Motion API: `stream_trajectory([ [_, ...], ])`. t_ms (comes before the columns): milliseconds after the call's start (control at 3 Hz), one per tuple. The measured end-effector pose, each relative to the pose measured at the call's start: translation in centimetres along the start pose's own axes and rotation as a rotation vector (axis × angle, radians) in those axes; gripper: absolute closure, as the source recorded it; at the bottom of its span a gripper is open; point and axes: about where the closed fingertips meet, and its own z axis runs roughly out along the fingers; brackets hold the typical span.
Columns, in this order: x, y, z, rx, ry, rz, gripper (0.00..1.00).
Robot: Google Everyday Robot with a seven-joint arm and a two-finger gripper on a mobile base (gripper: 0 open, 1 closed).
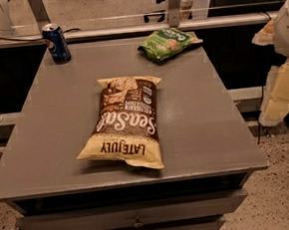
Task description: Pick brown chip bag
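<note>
Large crinkly brown chip bag [124, 122], flat on the grey counter [206, 132]: not yet grasped.
My pale gripper [282, 93] hangs at the view's right edge, well apart; it is open.

Brown chip bag [126, 122], flat on table [210, 122] (LATE JULY end nearest), dark middle, pale ends, tool [282, 93] far right.

The pincer [279, 95] at the right edge is cream-white, blocky.
</note>
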Motion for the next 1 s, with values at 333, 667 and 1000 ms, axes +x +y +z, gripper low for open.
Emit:
stream_trajectory([
  [333,0.0,0.0,0.0,0.0,0.0,0.0,0.0],
  [667,-1.3,0.6,1.7,-0.022,-0.075,0.039,0.0],
  [1000,-5.4,1.8,5.1,-0.068,-0.232,0.092,0.0],
])
